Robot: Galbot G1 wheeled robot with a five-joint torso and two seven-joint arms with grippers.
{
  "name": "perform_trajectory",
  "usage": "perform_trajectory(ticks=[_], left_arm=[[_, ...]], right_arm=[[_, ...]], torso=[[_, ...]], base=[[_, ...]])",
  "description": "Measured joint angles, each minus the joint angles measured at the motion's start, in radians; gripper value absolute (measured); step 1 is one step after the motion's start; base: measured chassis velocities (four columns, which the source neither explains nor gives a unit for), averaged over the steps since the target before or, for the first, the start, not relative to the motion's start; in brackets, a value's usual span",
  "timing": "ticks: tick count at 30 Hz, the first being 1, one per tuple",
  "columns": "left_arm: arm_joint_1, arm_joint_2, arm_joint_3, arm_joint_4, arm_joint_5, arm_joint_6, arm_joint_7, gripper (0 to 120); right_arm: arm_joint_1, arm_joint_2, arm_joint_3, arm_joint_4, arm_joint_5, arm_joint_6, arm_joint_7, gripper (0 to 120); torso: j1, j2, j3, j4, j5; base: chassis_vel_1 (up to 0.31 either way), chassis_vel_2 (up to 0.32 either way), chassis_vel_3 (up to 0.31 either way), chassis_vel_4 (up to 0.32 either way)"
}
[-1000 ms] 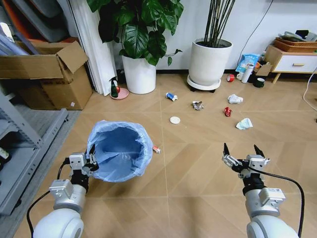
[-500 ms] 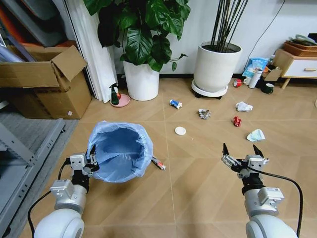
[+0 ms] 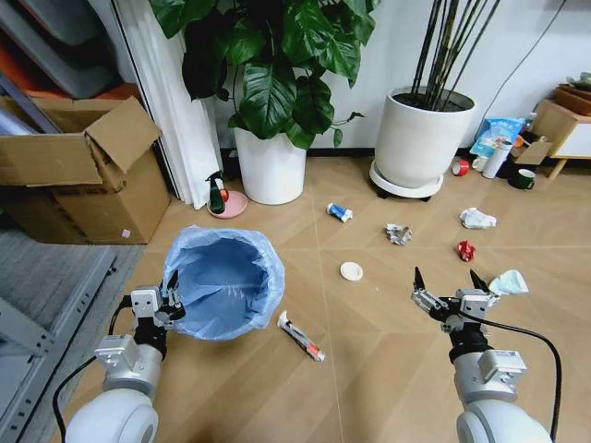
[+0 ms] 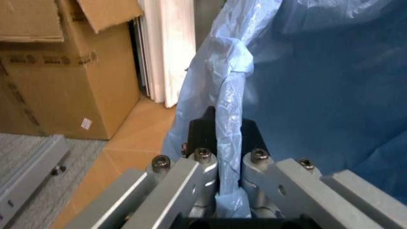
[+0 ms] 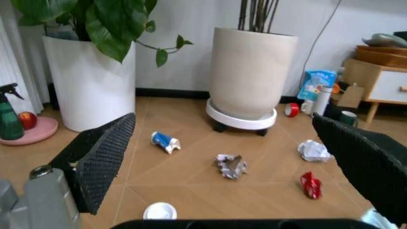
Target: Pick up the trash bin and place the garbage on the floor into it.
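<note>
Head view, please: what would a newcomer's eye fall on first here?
The trash bin with its crinkly blue liner, held at the rim by the left gripper. Then the garbage scattered over the floor ahead: a printed tube beside the bin, a white lid, a red wrapper. The right gripper hangs open above the floor.

We cannot see the dark wall of the trash bin (image 3: 224, 281); its blue bag (image 4: 299, 90) covers the rim and sides, and in the left wrist view the bag runs off the frame. There the fingertips of the left gripper (image 4: 224, 143) are buried in a fold of the bag. The printed tube (image 3: 302, 335) is too small for us to read. The pale mask (image 3: 509, 282) sits partly behind the right gripper (image 3: 447, 281), and in the right wrist view it is cut by the frame edge. The cardboard box (image 3: 69, 166) is cropped at the head view's side.
</note>
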Motion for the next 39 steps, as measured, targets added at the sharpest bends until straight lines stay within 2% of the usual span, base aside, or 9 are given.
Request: perform_trajectory(ticks=[9, 17, 20, 22, 25, 26, 33, 34, 39], left_arm=[[-0.034, -0.002, 0.004, 0.036, -0.029, 0.011, -0.008, 0], [-0.065, 0.010, -0.008, 0.073, -0.083, 0.027, -0.023, 0], [-0.046, -0.001, -0.036, 0.066, -0.086, 0.027, -0.036, 0], [-0.044, -0.005, -0.043, 0.064, -0.086, 0.027, -0.038, 0], [-0.036, -0.019, -0.060, 0.058, -0.084, 0.027, -0.048, 0], [-0.036, -0.019, -0.060, 0.058, -0.084, 0.027, -0.048, 0], [-0.015, -0.023, -0.099, 0.035, -0.083, 0.027, -0.052, 0], [-0.015, -0.023, -0.099, 0.035, -0.083, 0.027, -0.052, 0], [-0.006, -0.019, -0.112, 0.029, -0.083, 0.031, -0.056, 0]], right_arm=[[0.027, -0.063, -0.007, -0.085, 0.010, 0.017, -0.019, 100], [0.128, -0.229, -0.060, -0.261, 0.112, 0.028, -0.142, 100], [0.202, -0.363, -0.147, -0.365, 0.195, 0.006, -0.210, 100], [0.218, -0.399, -0.174, -0.387, 0.215, 0.001, -0.222, 100], [0.303, -0.497, -0.325, -0.496, 0.247, 0.001, -0.261, 100], [0.303, -0.497, -0.325, -0.496, 0.247, 0.001, -0.261, 100], [0.577, -0.507, -0.642, -0.772, 0.232, 0.008, -0.355, 100], [0.577, -0.507, -0.642, -0.772, 0.232, 0.008, -0.355, 100], [0.699, -0.414, -0.789, -0.951, 0.219, 0.022, -0.425, 100]], torso=[[0.000, 0.000, 0.000, -0.0002, 0.0003], [0.000, 0.000, 0.000, -0.0003, -0.0001], [0.000, 0.000, 0.000, 0.0001, 0.0002], [0.000, 0.000, 0.000, 0.0002, 0.0002], [0.000, 0.000, 0.000, 0.0000, 0.0002], [0.000, 0.000, 0.000, 0.0000, 0.0002], [0.000, 0.000, 0.000, 0.0002, -0.0006], [0.000, 0.000, 0.000, 0.0002, -0.0006], [0.000, 0.000, 0.000, 0.0001, -0.0005]], base=[[-0.071, 0.060, 0.054, -0.060], [0.017, -0.028, -0.020, 0.019], [0.000, 0.000, 0.000, 0.000], [0.000, 0.000, 0.000, 0.000], [0.000, 0.000, 0.000, 0.000], [0.000, 0.000, 0.000, 0.000], [0.000, 0.000, 0.000, 0.000], [0.000, 0.000, 0.000, 0.000], [0.000, 0.000, 0.000, 0.000]])
